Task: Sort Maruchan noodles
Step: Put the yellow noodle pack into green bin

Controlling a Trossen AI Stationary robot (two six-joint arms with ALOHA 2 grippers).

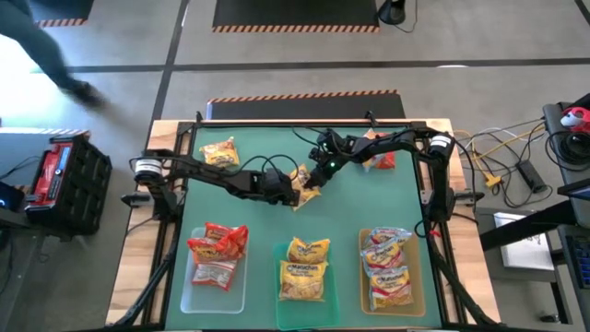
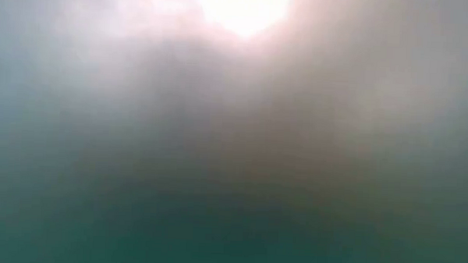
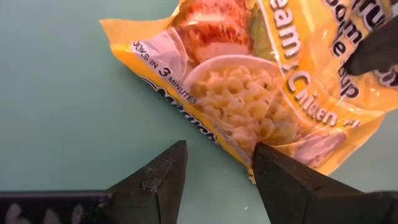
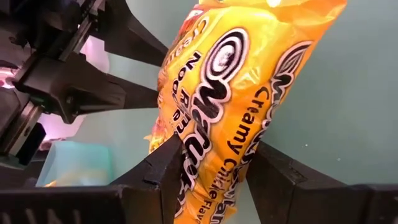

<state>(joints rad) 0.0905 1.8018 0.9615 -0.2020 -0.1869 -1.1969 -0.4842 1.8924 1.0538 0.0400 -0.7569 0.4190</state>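
Observation:
A yellow Maruchan noodles packet (image 1: 305, 180) sits mid-table between my two grippers. My right gripper (image 4: 217, 155) is shut on it, coming from the far right (image 1: 319, 169). My left gripper (image 3: 217, 163) stands open at the packet's other side (image 1: 288, 189), with green mat showing between its fingers and a corner of the packet (image 3: 249, 163) by one finger. Another yellow packet (image 1: 219, 152) lies flat at the far left, and a red-orange one (image 1: 379, 159) at the far right. The low view shows only blur. My right gripper pinches one end of the yellow packet (image 4: 208, 186) between its two fingers, and the wrapper is bunched there. The fingers slant down from the table's far right. The packet stands on edge, running away from the fingers. My left gripper's one finger (image 3: 280, 180) covers the packet's corner; whether it touches, I cannot tell.
Three trays line the near edge: a clear one (image 1: 189, 293) with red packets, a teal one (image 1: 281, 312) with yellow packets, an amber one (image 1: 362, 277) with orange, white-red labelled packets. Bare green mat lies between the trays and the grippers.

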